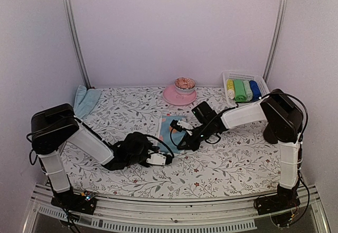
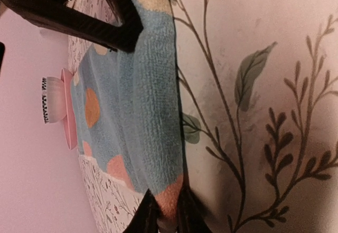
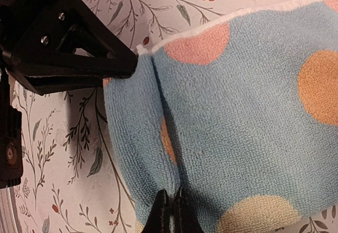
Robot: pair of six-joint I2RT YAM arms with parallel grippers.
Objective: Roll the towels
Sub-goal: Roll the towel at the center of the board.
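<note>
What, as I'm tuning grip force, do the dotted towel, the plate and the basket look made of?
Towel: soft terry or microfibre cloth, matte; a fuzzy looped nap shows and it creases limply. Plate: smooth pink with a faint sheen, ceramic or plastic, can't tell which. Basket: white, slotted walls, probably moulded plastic.
</note>
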